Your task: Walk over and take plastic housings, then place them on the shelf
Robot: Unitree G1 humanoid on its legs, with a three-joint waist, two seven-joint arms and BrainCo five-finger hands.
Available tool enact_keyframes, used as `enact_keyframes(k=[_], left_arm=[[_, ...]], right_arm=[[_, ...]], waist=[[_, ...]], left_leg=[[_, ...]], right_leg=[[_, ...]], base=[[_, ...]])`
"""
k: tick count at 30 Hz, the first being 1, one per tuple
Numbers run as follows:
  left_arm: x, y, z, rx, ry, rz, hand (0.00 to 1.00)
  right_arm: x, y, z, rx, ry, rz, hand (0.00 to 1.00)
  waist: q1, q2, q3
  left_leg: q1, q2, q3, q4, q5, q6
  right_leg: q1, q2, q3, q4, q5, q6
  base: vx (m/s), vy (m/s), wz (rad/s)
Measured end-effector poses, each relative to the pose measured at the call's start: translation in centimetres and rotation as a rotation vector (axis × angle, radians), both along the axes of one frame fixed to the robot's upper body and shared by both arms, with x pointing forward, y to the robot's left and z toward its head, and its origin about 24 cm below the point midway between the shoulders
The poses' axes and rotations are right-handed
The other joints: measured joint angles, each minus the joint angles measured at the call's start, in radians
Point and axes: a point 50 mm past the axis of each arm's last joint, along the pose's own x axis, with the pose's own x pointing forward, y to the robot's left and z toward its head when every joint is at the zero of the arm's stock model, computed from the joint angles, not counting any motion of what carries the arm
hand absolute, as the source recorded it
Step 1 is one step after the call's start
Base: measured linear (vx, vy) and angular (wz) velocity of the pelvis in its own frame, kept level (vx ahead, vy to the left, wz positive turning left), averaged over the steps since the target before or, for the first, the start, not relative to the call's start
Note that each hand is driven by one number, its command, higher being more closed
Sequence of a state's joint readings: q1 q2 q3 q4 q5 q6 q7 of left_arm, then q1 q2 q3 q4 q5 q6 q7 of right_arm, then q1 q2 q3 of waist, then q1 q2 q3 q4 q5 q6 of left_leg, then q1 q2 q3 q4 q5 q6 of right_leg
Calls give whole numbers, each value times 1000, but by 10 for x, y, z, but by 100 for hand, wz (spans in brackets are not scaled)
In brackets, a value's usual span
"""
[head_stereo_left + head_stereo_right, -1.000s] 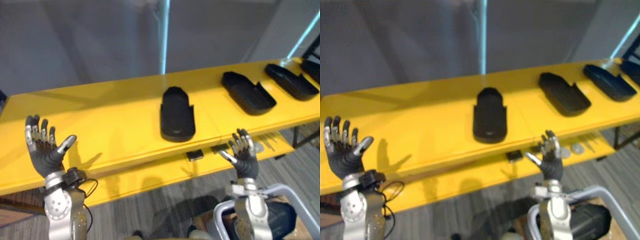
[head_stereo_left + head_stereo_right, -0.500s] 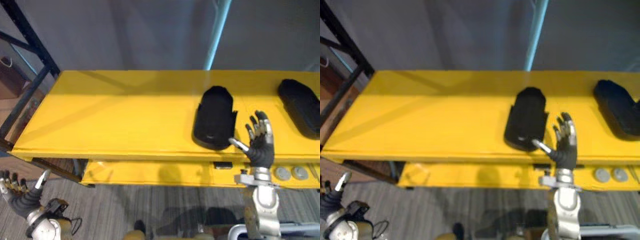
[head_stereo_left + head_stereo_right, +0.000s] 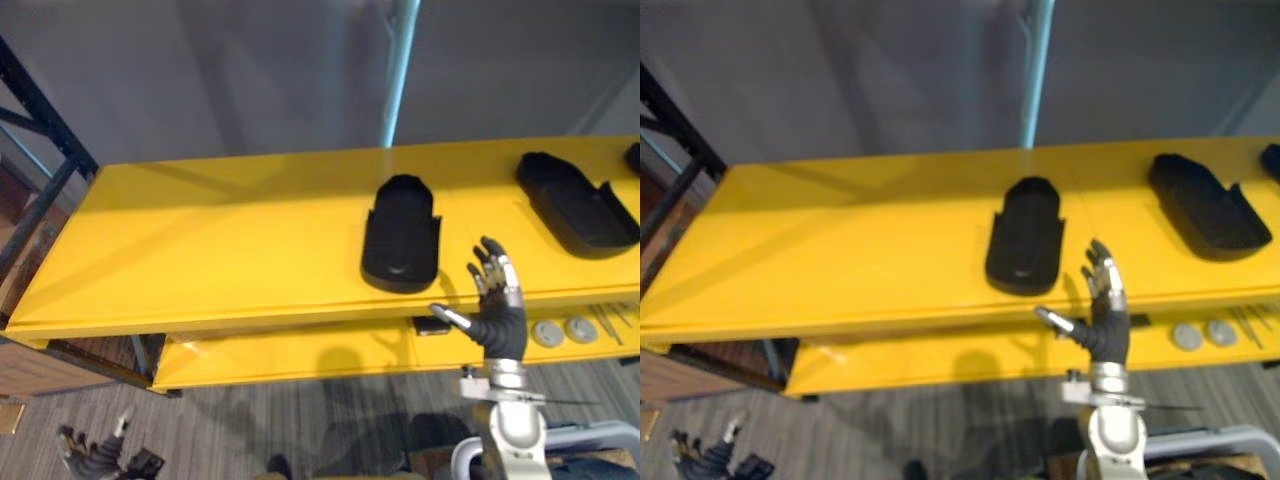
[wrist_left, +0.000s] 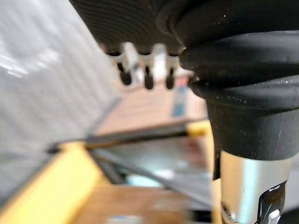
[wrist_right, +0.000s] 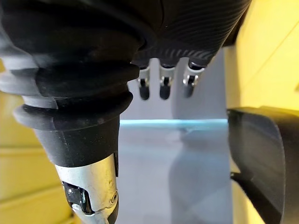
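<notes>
Yellow desk (image 3: 220, 240) runs across the scene and carries three black plastic housings, all lying flat with their hollow sides up. The nearest housing (image 3: 401, 236) rests close to the front edge. A second housing (image 3: 577, 203) lies well apart from it toward the right, and a third housing (image 3: 634, 157) is cut off by the right border.

The right hand (image 3: 495, 315) is raised before the desk's front edge, just beside the nearest housing's right corner and not touching it. Its fingers (image 5: 163, 86) are straight and spread with the thumb apart, holding nothing.

The left hand (image 3: 95, 455) hangs low over the grey carpet floor (image 3: 300, 430), its fingers loosely extended and empty.

A lower yellow ledge (image 3: 280, 355) under the desk holds two round discs (image 3: 548, 333). A black rack frame (image 3: 40, 170) stands at the left.
</notes>
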State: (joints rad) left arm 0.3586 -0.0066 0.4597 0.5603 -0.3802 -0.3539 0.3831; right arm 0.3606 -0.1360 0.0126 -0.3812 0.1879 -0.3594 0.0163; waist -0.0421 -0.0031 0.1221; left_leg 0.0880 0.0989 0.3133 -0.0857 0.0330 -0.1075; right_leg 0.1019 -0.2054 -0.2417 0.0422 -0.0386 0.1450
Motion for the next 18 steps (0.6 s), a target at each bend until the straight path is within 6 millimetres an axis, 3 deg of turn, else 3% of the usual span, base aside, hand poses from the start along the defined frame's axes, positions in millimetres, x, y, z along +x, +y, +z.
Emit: enact_keyframes(k=[6, 10, 13, 18], left_arm=[[-13, -34, -34, -203, 130, -170, 0], [-10, -65, -50, -324, 228, -441, 0], [-2, -66, -52, -322, 250, -533, 0], [27, -72, -48, -295, 217, -687, 0]], right_arm=[[-16, 28, -23, 67, 139, 213, 100], [-20, 41, -36, 103, 193, 344, 100], [-19, 50, -42, 102, 211, 398, 100], [-12, 69, -49, 87, 222, 445, 100]], waist=[[-32, -5, -3], [-33, -3, 2], [-30, 2, 12], [-30, 15, 55]], left_leg=[[-12, 16, 30, -1, 3, -7], [-21, 23, 51, -1, 7, -12], [-21, 22, 50, -1, 7, -12], [-28, 13, 26, 0, 11, -9]], right_leg=[[-34, 15, 29, 0, 0, 0], [-65, 17, 55, 9, 0, 0], [-65, 17, 54, 11, 0, 0], [-65, 14, 43, 9, 0, 0]], base=[[-47, -23, -19], [-26, -1, -13], [4, 5, -2], [25, 11, 8]])
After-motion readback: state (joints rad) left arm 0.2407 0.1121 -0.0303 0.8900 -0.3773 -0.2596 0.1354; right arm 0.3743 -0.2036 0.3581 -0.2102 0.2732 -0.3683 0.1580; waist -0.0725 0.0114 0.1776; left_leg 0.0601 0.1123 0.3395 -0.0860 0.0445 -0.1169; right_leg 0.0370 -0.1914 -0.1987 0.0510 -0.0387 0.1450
